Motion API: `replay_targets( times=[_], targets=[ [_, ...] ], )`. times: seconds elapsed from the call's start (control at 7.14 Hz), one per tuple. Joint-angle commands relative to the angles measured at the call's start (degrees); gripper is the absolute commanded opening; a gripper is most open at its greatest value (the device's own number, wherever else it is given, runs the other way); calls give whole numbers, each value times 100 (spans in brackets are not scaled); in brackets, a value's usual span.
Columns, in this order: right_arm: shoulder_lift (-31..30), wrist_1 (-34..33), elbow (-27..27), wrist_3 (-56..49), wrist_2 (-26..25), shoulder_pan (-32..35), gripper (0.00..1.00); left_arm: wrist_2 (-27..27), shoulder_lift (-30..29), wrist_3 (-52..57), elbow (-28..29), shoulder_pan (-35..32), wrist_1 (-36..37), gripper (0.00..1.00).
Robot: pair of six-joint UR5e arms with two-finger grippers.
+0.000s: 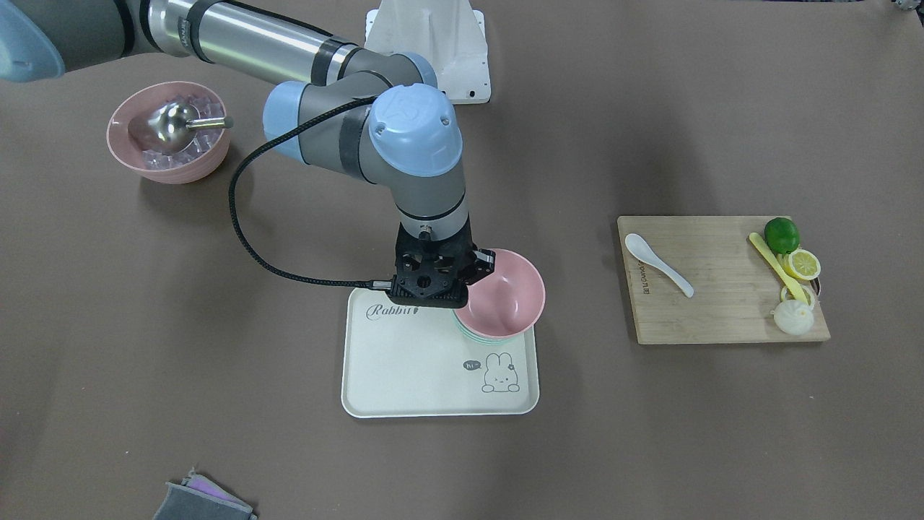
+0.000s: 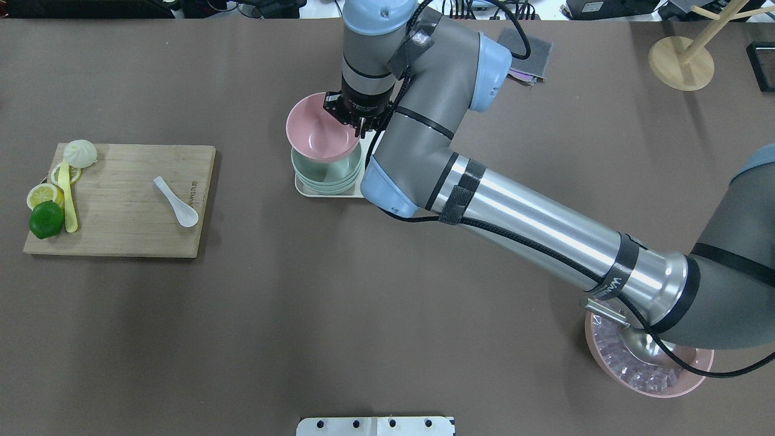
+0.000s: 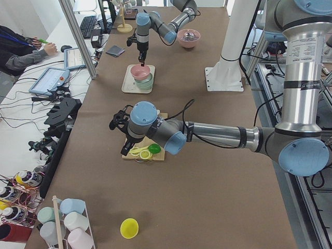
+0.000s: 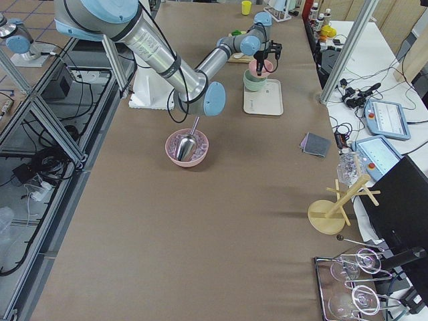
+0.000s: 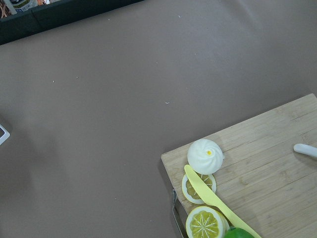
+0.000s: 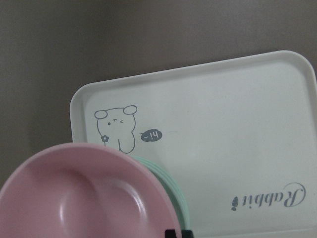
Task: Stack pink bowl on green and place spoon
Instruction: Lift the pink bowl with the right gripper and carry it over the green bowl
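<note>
Matte tabletop (image 1: 216, 325): right gripper (image 2: 358, 126) pinches glossy pink bowl (image 1: 505, 292) over green bowls (image 2: 330, 172); left gripper (image 3: 124, 148) unclear.

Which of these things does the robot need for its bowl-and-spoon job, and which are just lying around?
For the job: pink bowl, its rim in the jaws of the right gripper; green bowls; white spoon.

Just lying about: lime; lemon slices; yellow knife; bun; ice bowl; metal scoop; grey cloth.

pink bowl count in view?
2. One pink bowl gripped by the right end effector over the green bowls on the tray; a second bowl, with ice and scoop, on the robot's right.
</note>
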Motion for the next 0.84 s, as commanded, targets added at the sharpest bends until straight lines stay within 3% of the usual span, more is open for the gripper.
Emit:
replay_targets(
  times=[0.0, 0.7],
  targets=[
    [54, 40, -193, -25, -49, -67, 0, 0, 0, -1, 1, 0, -4, 98],
    [37, 374, -501, -60, -49, -164, 0, 0, 0, -1, -8, 0, -4, 98]
  ],
)
